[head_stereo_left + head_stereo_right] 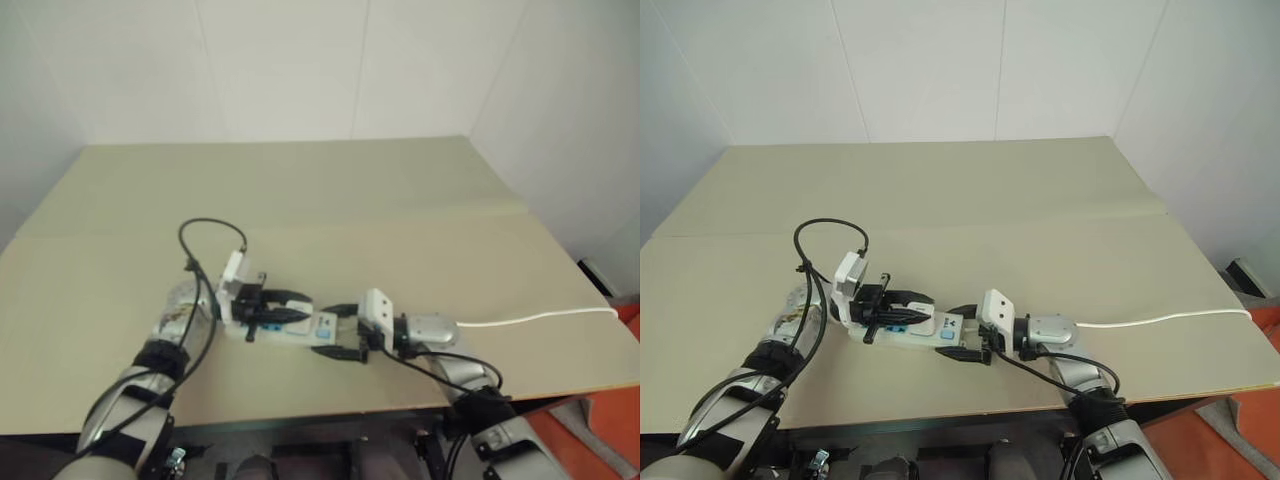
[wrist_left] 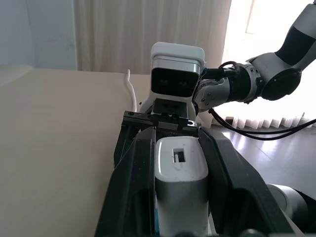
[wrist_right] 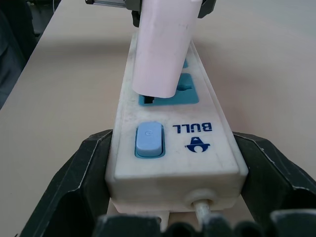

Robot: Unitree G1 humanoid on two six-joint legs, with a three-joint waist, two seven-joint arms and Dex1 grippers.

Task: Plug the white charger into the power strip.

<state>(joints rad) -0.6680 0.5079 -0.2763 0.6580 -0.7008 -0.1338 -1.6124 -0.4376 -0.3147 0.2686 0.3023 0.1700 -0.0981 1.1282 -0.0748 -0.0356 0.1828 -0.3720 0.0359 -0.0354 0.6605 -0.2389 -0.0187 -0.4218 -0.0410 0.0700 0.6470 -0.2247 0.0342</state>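
While gripped, white charger (image 3: 160, 47) meets power strip (image 3: 173, 163) — tilted.

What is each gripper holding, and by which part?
The left gripper clamps the white charger by its two sides. The right gripper grips the power strip across its switch end, where the cord leaves.

Setting: plain indoor test room, lab-like rather than domestic. Evidence: large bare beige tabletop (image 1: 1040, 190) with a seam running left to right across its middle; white panelled walls (image 1: 930, 70) meeting in a corner at far right, without shelves or decoration; orange-red floor (image 1: 1240, 440) at near right below the table edge; pale pleated curtains (image 2: 148, 34) with daylight behind them in the left wrist view.
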